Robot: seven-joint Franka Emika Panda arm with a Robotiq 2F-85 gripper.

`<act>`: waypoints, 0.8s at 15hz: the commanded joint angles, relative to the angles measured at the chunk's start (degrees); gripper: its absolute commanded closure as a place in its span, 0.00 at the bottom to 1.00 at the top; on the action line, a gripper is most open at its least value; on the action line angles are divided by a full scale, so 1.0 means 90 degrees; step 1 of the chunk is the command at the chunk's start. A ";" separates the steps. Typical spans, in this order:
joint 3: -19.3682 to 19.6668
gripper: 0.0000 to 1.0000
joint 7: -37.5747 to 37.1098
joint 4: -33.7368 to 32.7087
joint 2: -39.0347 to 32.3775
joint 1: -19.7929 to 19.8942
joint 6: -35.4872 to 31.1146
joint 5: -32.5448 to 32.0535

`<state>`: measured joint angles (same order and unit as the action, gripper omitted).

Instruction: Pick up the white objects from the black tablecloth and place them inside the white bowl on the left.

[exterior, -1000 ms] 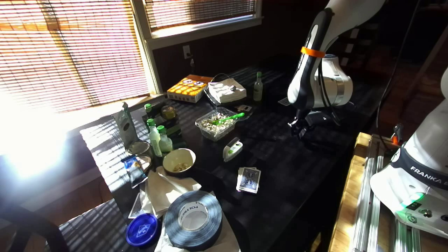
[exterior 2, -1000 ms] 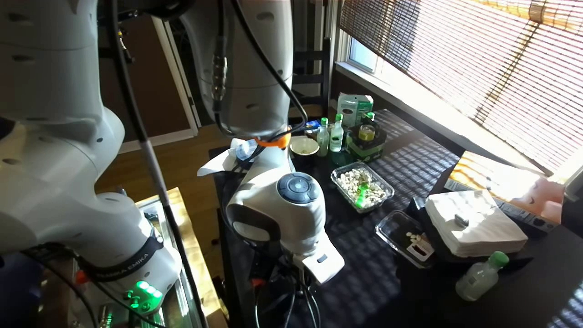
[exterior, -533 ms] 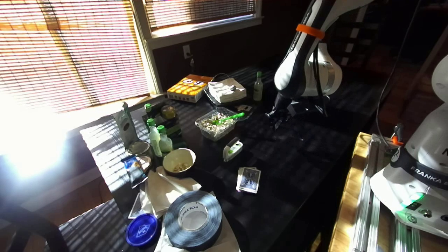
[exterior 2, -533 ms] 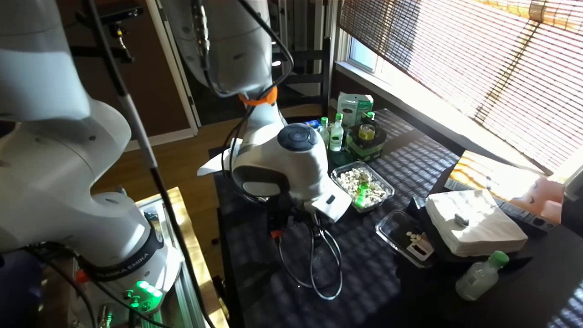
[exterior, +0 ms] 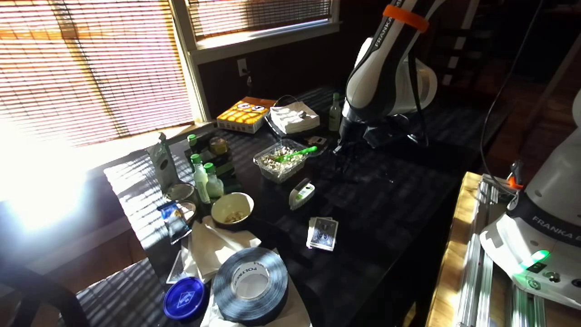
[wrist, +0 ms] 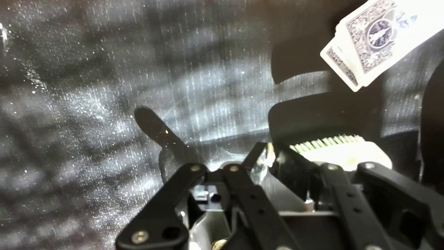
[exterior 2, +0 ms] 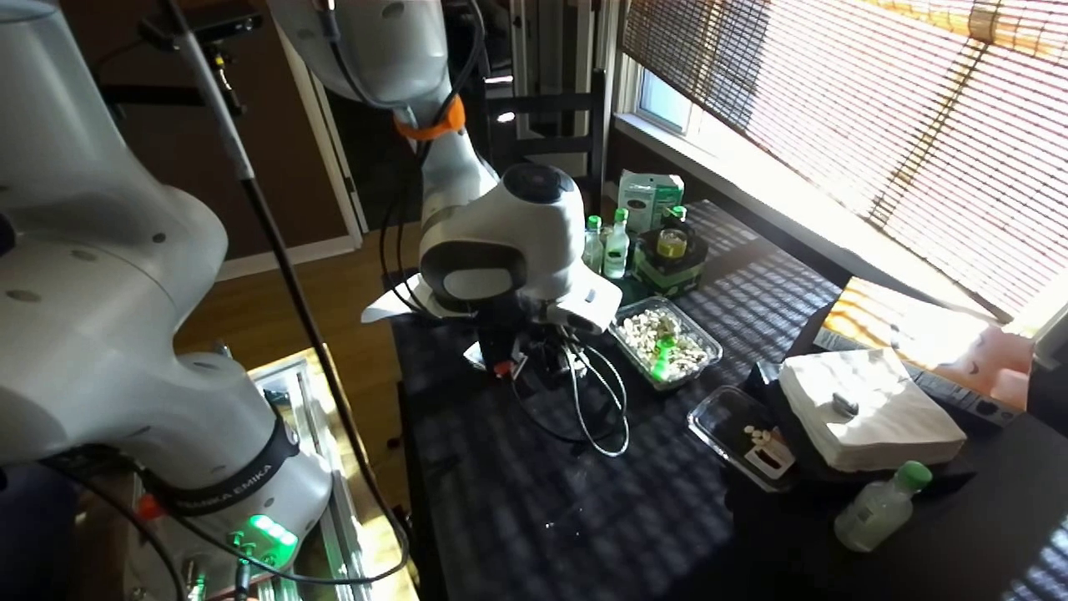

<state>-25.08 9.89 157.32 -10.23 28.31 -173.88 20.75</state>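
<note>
The white bowl [exterior: 228,203] stands on the left of the black tablecloth [exterior: 363,218] in an exterior view, with several pale bits at its bottom. In an exterior view [exterior 2: 534,305] the arm hides it. My gripper [wrist: 271,147] is shut on a small white object [wrist: 270,157], pinched at its fingertips in the wrist view. In an exterior view the gripper [exterior: 338,152] hangs above the cloth, to the right of the clear container and apart from the bowl. Tiny white specks [exterior 2: 549,525] lie on the cloth; one also shows in an exterior view [exterior: 391,181].
The clear container [exterior: 268,171] with a pale mix and green spoon [exterior: 297,154] stands between gripper and bowl. A brush [exterior: 302,193] and cards [exterior: 323,234] lie on the cloth. Green-capped bottles [exterior: 199,179] stand behind the bowl; a tape roll [exterior: 225,284] lies in front.
The arm has moved left towards the container in an exterior view, and away from the specks on the cloth. The bowl has become hidden behind the arm in an exterior view.
</note>
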 commanded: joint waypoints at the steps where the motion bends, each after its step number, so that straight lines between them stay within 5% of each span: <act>1: 0.0027 0.97 0.0001 0.0000 0.0000 0.0000 0.0005 -0.0019; 6: 0.0333 0.97 -0.0558 -0.0602 0.0202 -0.1403 -0.0127 -0.1135; 9: 0.1048 0.97 -0.0580 -0.1368 -0.0023 -0.2688 0.0297 -0.1756; 12: 0.1326 0.97 -0.0543 -0.2254 -0.0511 -0.3349 0.0491 -0.2103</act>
<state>-16.50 5.62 144.71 -10.27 3.03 -172.15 6.01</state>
